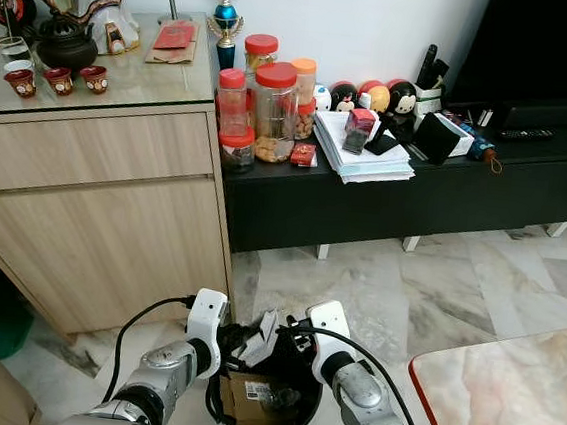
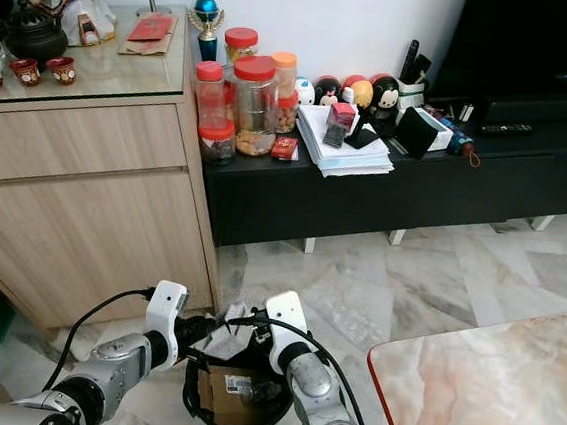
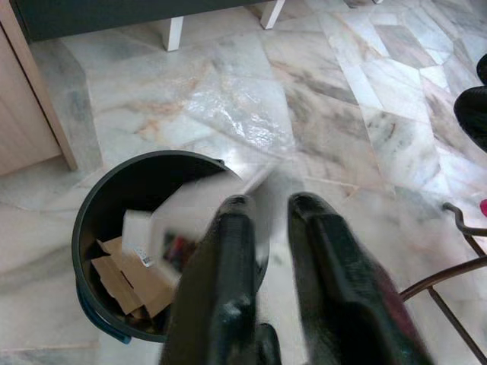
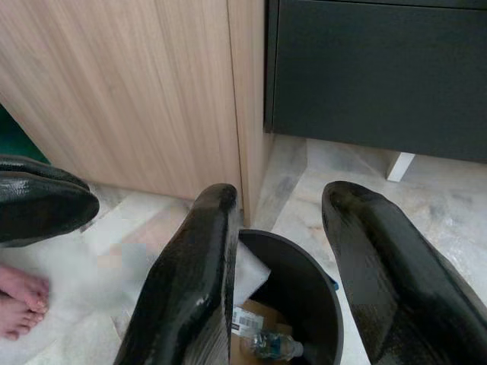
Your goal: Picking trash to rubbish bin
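Trash goes in the bin (image 1: 262, 411) now. Your left tool (image 1: 239, 337) has just let go of a white box. Your right tool (image 1: 297, 336) is wide.

A pale marble floor (image 1: 437, 288) carries a black rubbish bin (image 1: 296, 419), standing just off the corner of a light wooden cabinet (image 1: 91, 224). The cabinet and a low black TV bench (image 1: 415, 200) beside it stand on the same floor, beyond the bin.
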`<state>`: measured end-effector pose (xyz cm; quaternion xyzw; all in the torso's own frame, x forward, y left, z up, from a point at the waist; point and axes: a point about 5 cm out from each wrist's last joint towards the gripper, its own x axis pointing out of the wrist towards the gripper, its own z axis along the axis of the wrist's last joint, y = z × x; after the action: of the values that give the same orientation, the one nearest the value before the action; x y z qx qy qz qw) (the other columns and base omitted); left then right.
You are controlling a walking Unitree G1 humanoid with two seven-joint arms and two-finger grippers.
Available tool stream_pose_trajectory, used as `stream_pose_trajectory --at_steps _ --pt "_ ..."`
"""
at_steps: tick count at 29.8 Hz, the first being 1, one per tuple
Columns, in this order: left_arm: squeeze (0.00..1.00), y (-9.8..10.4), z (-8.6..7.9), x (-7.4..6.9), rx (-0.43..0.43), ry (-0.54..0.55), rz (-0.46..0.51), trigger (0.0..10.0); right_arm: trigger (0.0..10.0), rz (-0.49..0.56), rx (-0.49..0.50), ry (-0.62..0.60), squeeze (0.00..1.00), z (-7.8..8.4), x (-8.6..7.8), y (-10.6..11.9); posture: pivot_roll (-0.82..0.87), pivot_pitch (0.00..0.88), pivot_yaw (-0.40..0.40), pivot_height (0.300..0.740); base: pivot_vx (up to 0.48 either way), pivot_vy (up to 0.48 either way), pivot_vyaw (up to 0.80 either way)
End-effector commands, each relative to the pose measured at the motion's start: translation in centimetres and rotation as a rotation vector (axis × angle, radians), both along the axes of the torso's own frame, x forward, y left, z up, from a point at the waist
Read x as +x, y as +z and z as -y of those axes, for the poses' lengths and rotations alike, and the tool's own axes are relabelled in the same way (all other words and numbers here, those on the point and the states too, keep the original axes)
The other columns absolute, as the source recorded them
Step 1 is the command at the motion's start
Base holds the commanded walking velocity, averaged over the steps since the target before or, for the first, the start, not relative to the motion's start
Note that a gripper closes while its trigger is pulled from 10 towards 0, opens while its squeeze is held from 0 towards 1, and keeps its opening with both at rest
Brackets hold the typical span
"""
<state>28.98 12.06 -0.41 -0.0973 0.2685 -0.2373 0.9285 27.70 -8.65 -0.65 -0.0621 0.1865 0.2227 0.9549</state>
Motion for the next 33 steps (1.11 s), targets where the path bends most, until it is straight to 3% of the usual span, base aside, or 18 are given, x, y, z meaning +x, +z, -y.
stream_pose_trajectory --at_steps 1,6,7,8,14,15,17,18,20,23,26,31,33 --pt "1.0 0.4 -0.1 0.4 0.008 -0.007 0.011 10.0 10.0 0.024 0.003 0.01 0.0 -0.3 0.4 0.5 0.17 0.0 0.03 0.74 0.0 0.0 0.0" --pt "1.0 0.4 0.0 0.4 0.007 -0.008 0.011 10.0 10.0 0.024 0.003 0.011 0.0 -0.3 0.4 0.5 0.17 0.0 0.029 0.74 0.0 0.0 0.0" --pt "0.64 0.4 -0.1 0.4 0.017 -0.006 0.016 10.0 10.0 0.024 0.003 0.011 0.0 -0.3 0.4 0.5 0.17 0.0 0.029 0.74 0.0 0.0 0.0" --pt "0.0 0.5 -0.2 0.5 0.029 -0.001 0.024 10.0 10.0 0.023 0.003 0.011 0.0 -0.3 0.4 0.5 0.17 0.0 0.029 0.74 0.0 0.0 0.0" --pt "0.0 0.8 -1.1 0.9 0.053 0.045 0.046 10.0 10.0 0.023 0.003 0.008 0.0 -0.3 0.4 0.5 0.18 0.0 0.028 0.74 0.0 0.0 0.0" --pt "0.0 0.9 -2.0 1.1 0.08 0.084 0.06 10.0 10.0 0.025 0.004 0.007 0.0 -0.3 0.4 0.5 0.18 0.0 0.028 0.74 0.0 0.0 0.0" --pt "0.0 1.0 -2.3 1.1 0.09 0.097 0.064 10.0 10.0 0.025 0.005 0.007 0.0 -0.3 0.4 0.5 0.18 0.0 0.028 0.74 0.0 0.0 0.0" --pt "0.0 1.0 -3.2 1.2 0.163 0.12 0.086 10.0 10.0 0.036 0.011 0.011 0.0 -0.4 0.4 0.6 0.18 0.0 0.03 0.74 0.0 0.0 0.0" --pt "0.0 1.4 -5.2 1.3 0.319 0.188 0.164 10.0 10.0 0.07 0.037 0.024 0.0 -0.9 0.7 1.2 0.19 0.0 0.03 0.74 0.0 0.0 0.0" --pt "0.0 2.2 -6.1 1.5 0.346 0.228 0.242 10.0 10.0 0.106 0.055 0.039 0.0 -1.4 1.1 1.9 0.19 0.0 0.028 0.74 0.0 0.0 0.0" --pt "0.0 4.1 -7.5 1.9 0.407 0.322 0.406 10.0 10.0 0.183 0.104 0.036 0.0 -2.3 2.2 3.7 0.2 0.0 0.022 0.74 0.0 0.0 0.0" --pt "0.0 6.5 -7.9 2.4 0.418 0.391 0.565 10.0 10.0 0.285 0.186 0.027 0.0 -3.1 4.0 6.6 0.21 0.0 0.024 0.74 0.0 0.0 0.0" --pt "0.0 6.8 -7.9 2.5 0.422 0.403 0.585 10.0 10.0 0.301 0.191 0.029 0.0 -3.2 4.2 7.0 0.21 0.0 0.024 0.74 0.0 0.0 0.0"
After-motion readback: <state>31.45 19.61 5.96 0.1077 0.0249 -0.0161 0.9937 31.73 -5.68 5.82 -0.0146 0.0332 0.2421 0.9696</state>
